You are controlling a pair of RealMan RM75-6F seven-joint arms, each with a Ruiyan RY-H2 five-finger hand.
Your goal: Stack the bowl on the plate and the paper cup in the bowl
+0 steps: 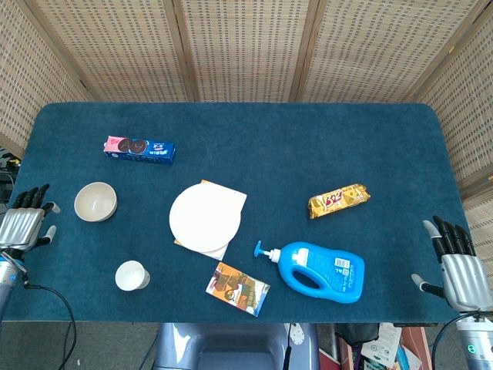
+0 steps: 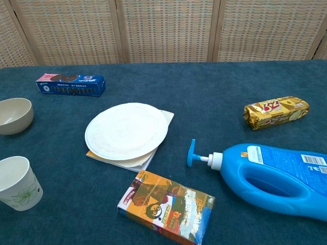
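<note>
**Stacking task at its opening step: bowl, plate and cup all separate**

The bowl (image 1: 95,202) stands upright near the desk's (image 1: 308,146) left edge, empty. The plate (image 1: 205,218) lies near the middle, resting on a pale square board (image 1: 235,200). The paper cup (image 1: 131,275) stands upright near the front left, well apart from both. Nothing is stacked, so step 1, bowl onto plate, appears not yet begun.

The left hand (image 1: 25,225) hovers at the left desk edge, just beside the bowl, holding nothing, fingers extended. The right hand (image 1: 457,267) sits off the right edge, also empty with fingers apart. Neither hand shows in the chest view.

The next move likely falls to the left hand: reach to the bowl, grip its rim, lift, and carry it rightward to the plate's centre. The biscuit box (image 1: 139,149) and snack carton (image 1: 238,289) lie outside that path.
</note>
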